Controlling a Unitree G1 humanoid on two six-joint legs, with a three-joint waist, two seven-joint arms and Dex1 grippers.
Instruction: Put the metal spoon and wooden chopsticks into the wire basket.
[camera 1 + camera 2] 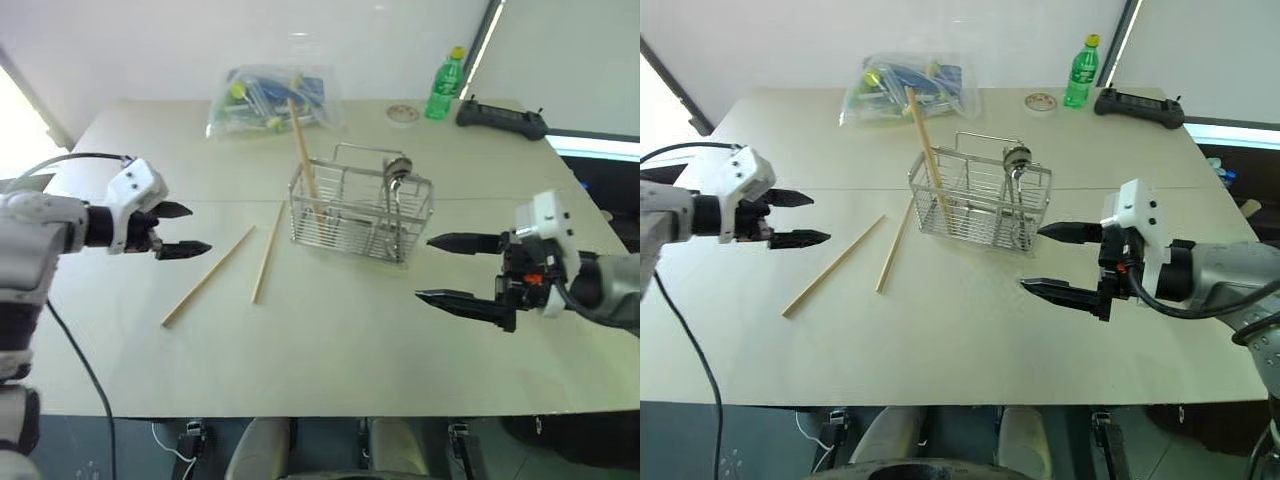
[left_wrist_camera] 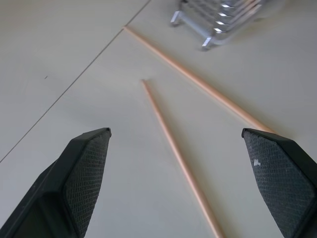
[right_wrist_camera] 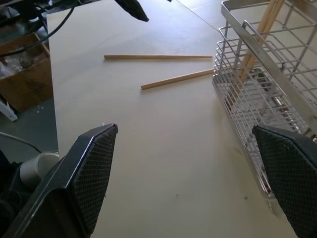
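The wire basket [image 1: 360, 208] stands mid-table. Two wooden chopsticks lean upright in its left end, and the metal spoon [image 1: 397, 172] stands in its right end with the rounded end above the rim. Two more wooden chopsticks lie flat on the table left of the basket, one long diagonal [image 1: 208, 276] and one nearer the basket [image 1: 267, 254]. My left gripper [image 1: 197, 230] hovers open left of them, and they lie just ahead of its fingers [image 2: 89, 168]. My right gripper [image 1: 425, 268] is open and empty, right of and in front of the basket [image 3: 262, 74].
A clear plastic bag of coloured items [image 1: 270, 98] lies at the back of the table. A green bottle [image 1: 445, 85], a small round lid [image 1: 403, 113] and a black controller [image 1: 500, 120] sit at the back right. A cardboard box [image 3: 22, 74] stands on the floor beyond the table's front edge.
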